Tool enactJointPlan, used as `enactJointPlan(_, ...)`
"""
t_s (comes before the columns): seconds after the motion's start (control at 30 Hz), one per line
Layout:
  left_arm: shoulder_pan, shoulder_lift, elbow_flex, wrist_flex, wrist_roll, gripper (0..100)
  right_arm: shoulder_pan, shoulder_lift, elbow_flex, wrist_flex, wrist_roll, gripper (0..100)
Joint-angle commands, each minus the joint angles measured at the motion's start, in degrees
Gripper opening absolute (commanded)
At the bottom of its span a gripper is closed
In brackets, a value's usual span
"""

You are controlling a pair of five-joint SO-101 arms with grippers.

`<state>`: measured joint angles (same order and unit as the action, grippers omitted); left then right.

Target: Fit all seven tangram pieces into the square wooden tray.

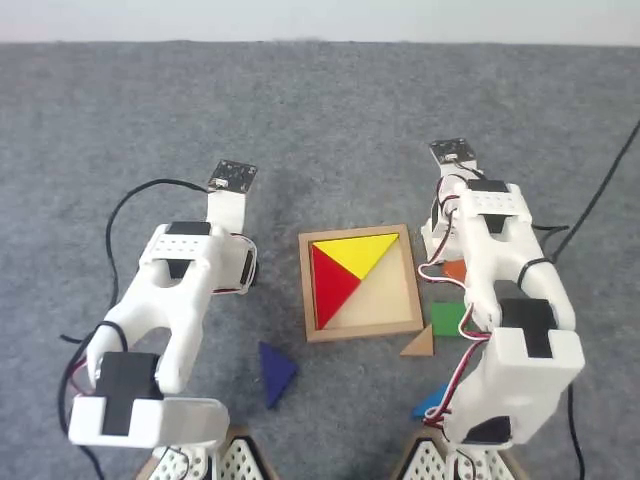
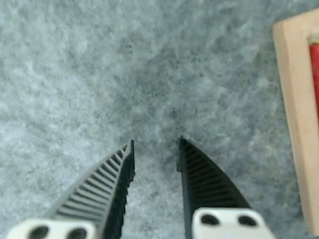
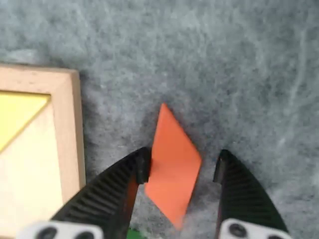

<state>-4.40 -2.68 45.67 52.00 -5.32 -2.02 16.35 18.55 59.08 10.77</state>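
The square wooden tray (image 1: 307,290) lies mid-table with a yellow triangle (image 1: 358,251) and a red triangle (image 1: 331,283) inside it. An orange parallelogram (image 3: 172,164) lies flat on the felt just outside the tray's corner (image 3: 67,124). My right gripper (image 3: 184,154) is open, with one finger on each side of this piece. My left gripper (image 2: 156,144) is open over bare felt, a short way from the tray's edge (image 2: 294,99). A dark blue triangle (image 1: 275,372), a green piece (image 1: 447,318), a small brown triangle (image 1: 420,343) and a light blue piece (image 1: 432,403) lie loose near the tray.
Grey felt covers the whole table (image 1: 300,130). The left arm (image 1: 180,280) and right arm (image 1: 510,290) flank the tray. Black cables (image 1: 130,205) trail beside both arms. The right arm partly hides the light blue piece.
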Motion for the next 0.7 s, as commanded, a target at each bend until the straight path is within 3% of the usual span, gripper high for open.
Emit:
enactJointPlan(0.0, 0.26, 0.0, -2.07, -0.79, -0.79, 14, 2.51, -7.78, -0.35, 0.92, -2.55, 23.1)
enactJointPlan(0.1, 0.26, 0.0, -2.07, -0.79, -0.79, 14, 2.07, -17.98, 4.66, 1.27, -2.2, 23.1)
enactJointPlan(0.23, 0.26, 0.0, -2.15, -0.79, -0.79, 14, -3.91, -25.71, 15.3, -2.24, -1.76, 24.4)
enactJointPlan(0.37, 0.26, 0.0, -2.15, -0.79, -0.79, 14, -6.99, -24.31, 19.43, -5.41, -2.02, 28.4)
enactJointPlan(0.67, 1.76, 0.0, -2.07, -0.79, -0.88, 14, -3.65, -12.44, 12.75, -5.32, -2.64, 26.3)
